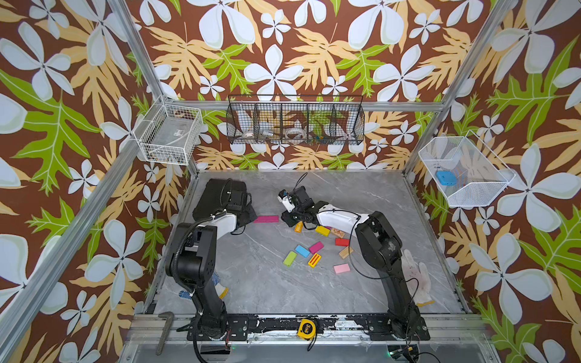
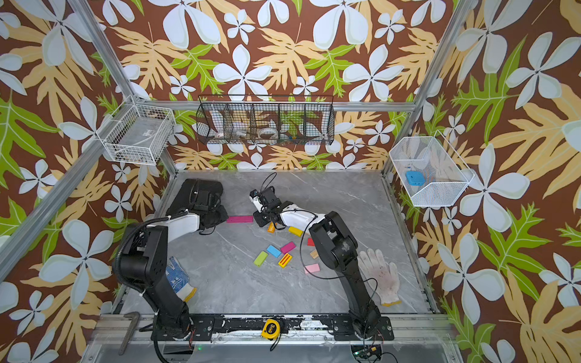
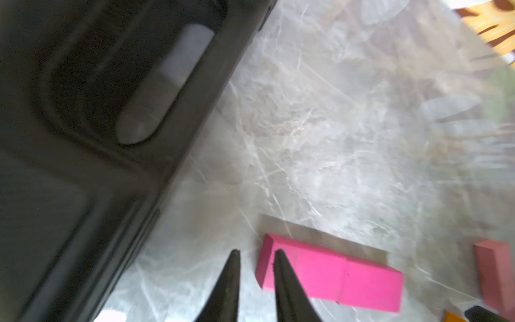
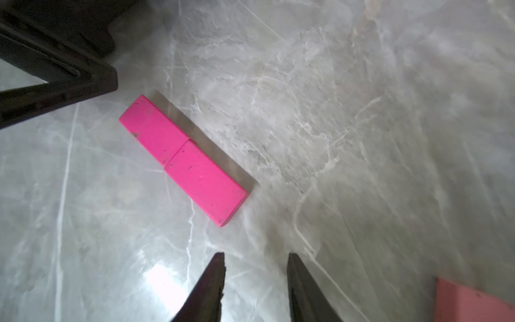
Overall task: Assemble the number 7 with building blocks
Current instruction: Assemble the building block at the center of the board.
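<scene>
Open tabletop (image 1: 345, 195) beyond the magenta blocks (image 1: 266, 219); black case (image 1: 217, 195) alongside

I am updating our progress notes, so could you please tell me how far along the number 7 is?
Done: two magenta blocks lie end to end, likely the top bar. In hand: nothing; both arms' jaws stand apart and empty near that bar. Left: the slanted stem; the green block, blue block, pink block and others lie scattered.
</scene>
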Available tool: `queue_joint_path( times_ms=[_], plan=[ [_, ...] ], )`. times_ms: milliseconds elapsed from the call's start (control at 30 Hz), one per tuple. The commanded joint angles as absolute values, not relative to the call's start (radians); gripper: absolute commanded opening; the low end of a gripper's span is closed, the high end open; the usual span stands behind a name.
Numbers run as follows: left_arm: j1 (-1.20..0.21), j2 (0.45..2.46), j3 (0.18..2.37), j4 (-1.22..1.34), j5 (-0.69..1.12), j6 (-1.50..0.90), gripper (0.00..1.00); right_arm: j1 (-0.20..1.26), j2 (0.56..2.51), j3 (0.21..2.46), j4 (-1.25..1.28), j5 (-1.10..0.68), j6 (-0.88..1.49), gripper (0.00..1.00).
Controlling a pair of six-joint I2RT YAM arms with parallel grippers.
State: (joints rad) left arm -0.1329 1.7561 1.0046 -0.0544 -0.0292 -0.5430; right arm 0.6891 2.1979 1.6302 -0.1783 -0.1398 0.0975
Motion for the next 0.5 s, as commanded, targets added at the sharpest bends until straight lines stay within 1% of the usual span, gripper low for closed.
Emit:
queue_joint_path(
  times_ms=[0, 100, 133, 167, 233, 267, 300, 467],
  plan=[
    [-0.136, 1.714, 0.991, -0.05, -0.008, -0.543, 0.39, 0.688, 2.164, 1.595, -0.172, -0.097, 0.147, 0.49],
    [-0.15, 1.658, 0.972, -0.054, 0.019, -0.543, 0.56, 0.683, 2.125, 1.532, -0.176, -0.051, 0.213, 0.63],
    [-0.154, 1.635, 0.961, -0.051, 0.024, -0.544, 0.64, 0.682, 2.113, 1.514, -0.178, -0.033, 0.231, 0.66],
    [-0.162, 1.608, 0.947, -0.051, 0.03, -0.543, 0.75, 0.682, 2.098, 1.49, -0.179, -0.005, 0.253, 0.7],
    [-0.173, 1.548, 0.919, -0.052, 0.037, -0.539, 0.91, 0.68, 2.076, 1.456, -0.189, 0.049, 0.305, 0.74],
    [-0.176, 1.517, 0.903, -0.054, 0.04, -0.539, 0.98, 0.677, 2.068, 1.446, -0.199, 0.065, 0.327, 0.76],
    [-0.177, 1.486, 0.888, -0.055, 0.045, -0.537, 1.0, 0.675, 2.064, 1.44, -0.212, 0.086, 0.353, 0.76],
    [-0.178, 1.356, 0.833, -0.083, 0.057, -0.529, 1.0, 0.675, 2.073, 1.42, -0.216, 0.077, 0.393, 0.77]
  ],
)
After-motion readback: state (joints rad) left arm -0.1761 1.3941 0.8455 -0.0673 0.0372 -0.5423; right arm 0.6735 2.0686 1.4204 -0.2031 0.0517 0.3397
